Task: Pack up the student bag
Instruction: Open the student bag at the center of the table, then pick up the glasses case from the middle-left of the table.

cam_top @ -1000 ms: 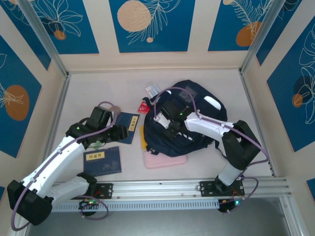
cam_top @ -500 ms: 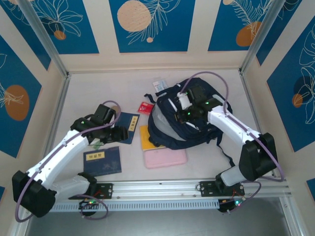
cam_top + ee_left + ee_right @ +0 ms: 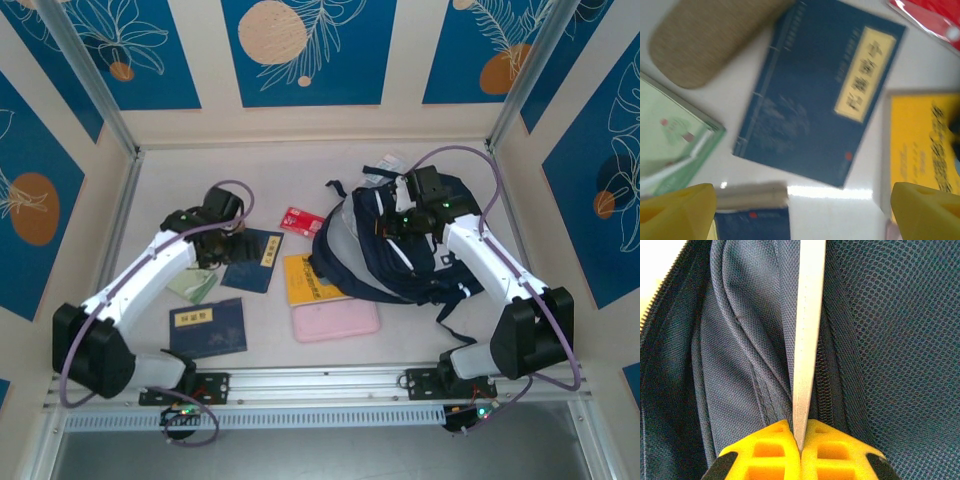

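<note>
The navy, white-striped student bag (image 3: 392, 270) lies gaping, mesh inside, right of centre on the table (image 3: 250, 175); the right gripper (image 3: 801, 437) pinches its pale strip; the left gripper (image 3: 800, 205) spreads wide above a booklet (image 3: 815, 95).

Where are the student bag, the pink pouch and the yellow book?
student bag (image 3: 385, 275): top external view, navy lower side.
pink pouch (image 3: 335, 322): top external view, its middle.
yellow book (image 3: 305, 280): top external view, bare cover.

We find the top view bright and even, shadows soft. Our left wrist view is blurred throughout, with a white glare streak on the table (image 3: 840, 200) beneath the navy booklet (image 3: 805, 100). The right wrist view shows the student bag (image 3: 900, 340) mesh crisply.
</note>
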`<state>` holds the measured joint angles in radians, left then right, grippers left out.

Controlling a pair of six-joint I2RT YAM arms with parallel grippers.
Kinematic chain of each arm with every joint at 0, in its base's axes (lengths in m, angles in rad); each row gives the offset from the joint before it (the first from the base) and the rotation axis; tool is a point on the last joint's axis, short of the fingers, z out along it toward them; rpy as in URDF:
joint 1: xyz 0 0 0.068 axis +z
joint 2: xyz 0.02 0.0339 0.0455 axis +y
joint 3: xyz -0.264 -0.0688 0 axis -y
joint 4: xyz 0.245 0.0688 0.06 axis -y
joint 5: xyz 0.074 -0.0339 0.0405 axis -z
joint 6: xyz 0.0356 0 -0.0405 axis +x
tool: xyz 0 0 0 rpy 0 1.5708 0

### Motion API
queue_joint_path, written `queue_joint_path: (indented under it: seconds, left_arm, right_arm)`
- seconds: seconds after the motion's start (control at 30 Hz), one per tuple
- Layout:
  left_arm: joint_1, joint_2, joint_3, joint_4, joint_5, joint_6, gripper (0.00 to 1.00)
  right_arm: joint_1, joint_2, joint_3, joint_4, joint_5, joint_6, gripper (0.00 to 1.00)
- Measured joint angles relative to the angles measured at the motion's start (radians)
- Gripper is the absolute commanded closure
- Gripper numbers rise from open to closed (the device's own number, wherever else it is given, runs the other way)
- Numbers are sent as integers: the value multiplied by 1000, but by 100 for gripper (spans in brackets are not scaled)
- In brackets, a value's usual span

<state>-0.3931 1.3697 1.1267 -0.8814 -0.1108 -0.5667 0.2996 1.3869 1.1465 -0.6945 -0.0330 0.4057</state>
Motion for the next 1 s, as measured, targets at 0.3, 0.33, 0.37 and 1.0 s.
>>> queue_joint_path:
  seconds: [0.3,0.33,0.37,1.0]
  left_arm:
    - [209,318,152,142,-73,80,0]
    - [225,352,168,163,-67,86,0]
    - [242,386,180,188,-51,94,0]
    - [304,496,100,376,301,158,0]
  right_arm:
    - [1,-9,19,-52,6,17,100]
    - [0,-11,19,-56,5,18,100]
    - [0,-14,19,-59,2,19,100]
    - [-12,-69,-49,-65,-50,21,100]
